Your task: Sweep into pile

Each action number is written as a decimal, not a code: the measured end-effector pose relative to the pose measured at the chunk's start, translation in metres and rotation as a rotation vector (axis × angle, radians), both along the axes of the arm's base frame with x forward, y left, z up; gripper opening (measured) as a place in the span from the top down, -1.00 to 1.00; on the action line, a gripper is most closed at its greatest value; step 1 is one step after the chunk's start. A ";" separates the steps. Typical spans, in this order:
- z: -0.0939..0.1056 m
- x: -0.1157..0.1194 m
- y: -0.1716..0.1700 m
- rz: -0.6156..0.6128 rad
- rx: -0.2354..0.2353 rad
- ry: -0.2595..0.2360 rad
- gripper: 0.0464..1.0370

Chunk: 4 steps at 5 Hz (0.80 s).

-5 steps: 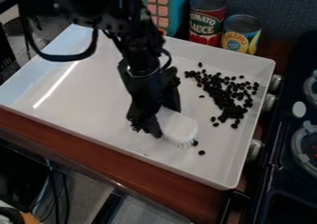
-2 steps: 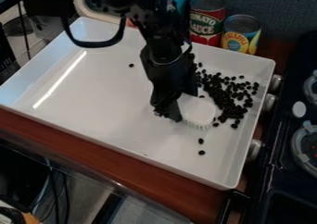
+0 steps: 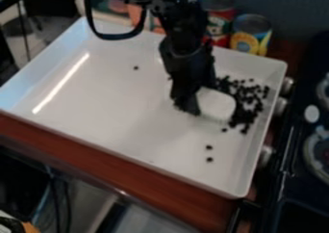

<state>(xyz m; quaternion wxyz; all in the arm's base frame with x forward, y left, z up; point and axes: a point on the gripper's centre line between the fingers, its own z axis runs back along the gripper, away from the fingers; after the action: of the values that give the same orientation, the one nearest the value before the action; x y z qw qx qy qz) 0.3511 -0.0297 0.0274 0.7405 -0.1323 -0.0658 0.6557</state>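
Observation:
The black gripper (image 3: 193,101) hangs over the right half of the white tray (image 3: 109,99), shut on a white brush (image 3: 216,104). The brush head points to the right, bristles down, against the left side of the pile of dark beans (image 3: 245,107). Part of the pile's upper left is hidden behind the gripper and brush. Two loose beans (image 3: 208,153) lie below the brush toward the near side. A single bean (image 3: 136,68) sits apart in the upper left part of the tray.
Two cans (image 3: 250,33) stand behind the tray's back rim. A dark stove (image 3: 302,155) with round burners borders the right side, and knobs (image 3: 281,106) stick out beside the tray's right wall. The wooden counter edge (image 3: 116,169) runs along the front.
The gripper and brush have moved right and somewhat toward the back, up against the beans. A lone bean at the upper left came into sight as the arm moved off.

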 end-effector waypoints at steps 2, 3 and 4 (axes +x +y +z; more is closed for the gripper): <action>0.002 0.022 -0.003 0.020 0.010 -0.024 -0.38; 0.002 0.030 -0.003 0.027 0.010 -0.029 -0.38; 0.012 0.030 -0.007 0.024 -0.012 -0.045 -0.38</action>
<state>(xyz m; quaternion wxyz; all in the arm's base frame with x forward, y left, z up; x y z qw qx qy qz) 0.3811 -0.0364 0.0397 0.7301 -0.1508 -0.0802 0.6616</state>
